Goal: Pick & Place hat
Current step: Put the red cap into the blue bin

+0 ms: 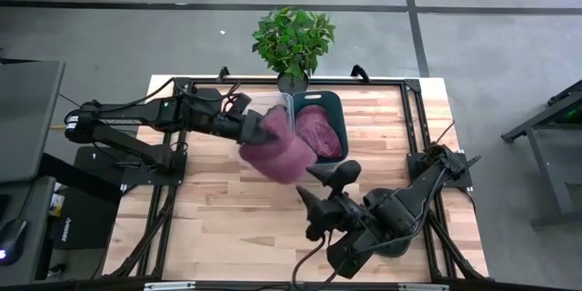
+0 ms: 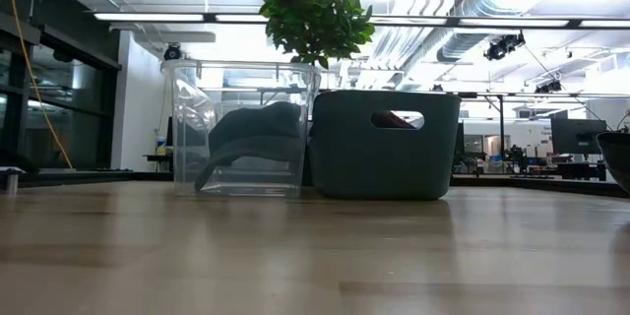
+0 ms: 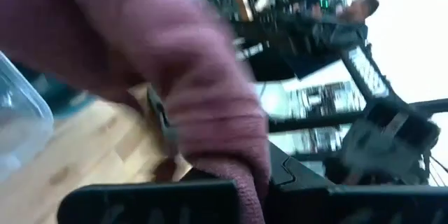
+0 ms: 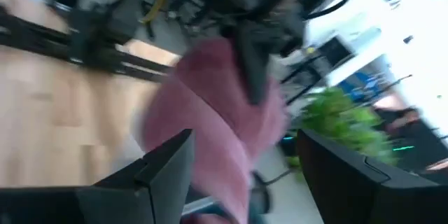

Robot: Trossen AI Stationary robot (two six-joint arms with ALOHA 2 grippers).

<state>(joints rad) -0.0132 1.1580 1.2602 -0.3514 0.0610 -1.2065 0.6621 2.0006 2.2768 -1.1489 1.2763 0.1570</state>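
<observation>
- Now the left gripper (image 1: 265, 127) has its fingers clamped on the top edge of the purple hat (image 1: 277, 153), holding it up in the air above the table (image 1: 227, 218).
- The hat hangs just in front of the clear bin (image 2: 241, 128) and the dark green bin (image 1: 338, 109), which already has something purple in it.
- The right gripper (image 1: 318, 186) is just beside the low end of the hat, with its fingers apart and nothing in them.
- To do this step well, I think the left arm should keep its tight hold and move slowly, so the soft hat does not swing or slip.
- It should lift the hat high enough to clear the bin wall before letting go.
- From above, the hat's long side runs from the left fingers down toward the right gripper, slanting across the table. Its free end points at the right gripper.
</observation>
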